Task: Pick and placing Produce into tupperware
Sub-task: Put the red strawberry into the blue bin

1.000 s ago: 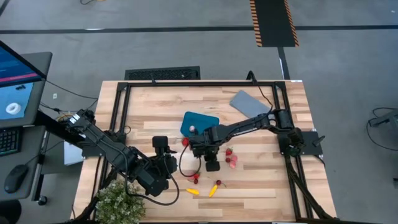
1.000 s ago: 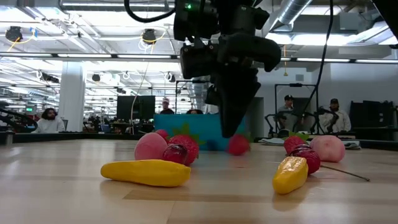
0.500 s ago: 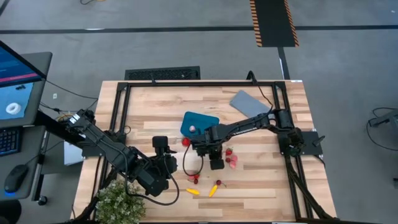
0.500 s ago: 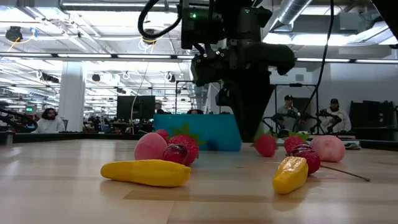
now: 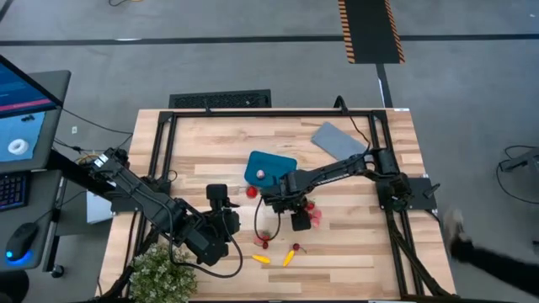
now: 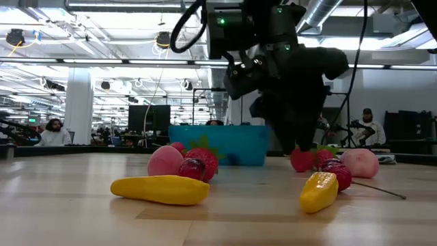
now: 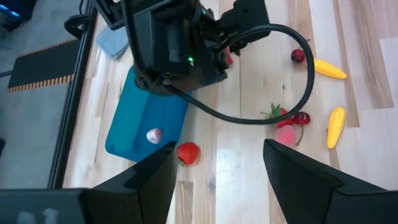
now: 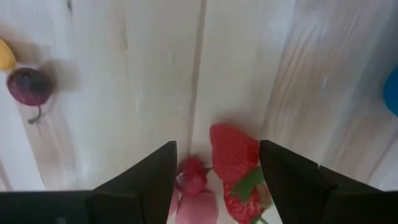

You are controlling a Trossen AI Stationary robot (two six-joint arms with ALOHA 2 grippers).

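Right wrist view: right gripper (image 8: 214, 180) spread above red plastic strawberry (image 8: 234, 154) on wooden bench (image 8: 124, 93), likely lining up a grasp; left gripper (image 7: 214, 180) waits spread.

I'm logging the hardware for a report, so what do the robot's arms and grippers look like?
Both arms are dark, nearly black, built from blocky jointed segments. The left gripper and the right gripper each have two broad, flat, dark fingers. A black cable loops off the right arm's wrist, where a small green light glows.
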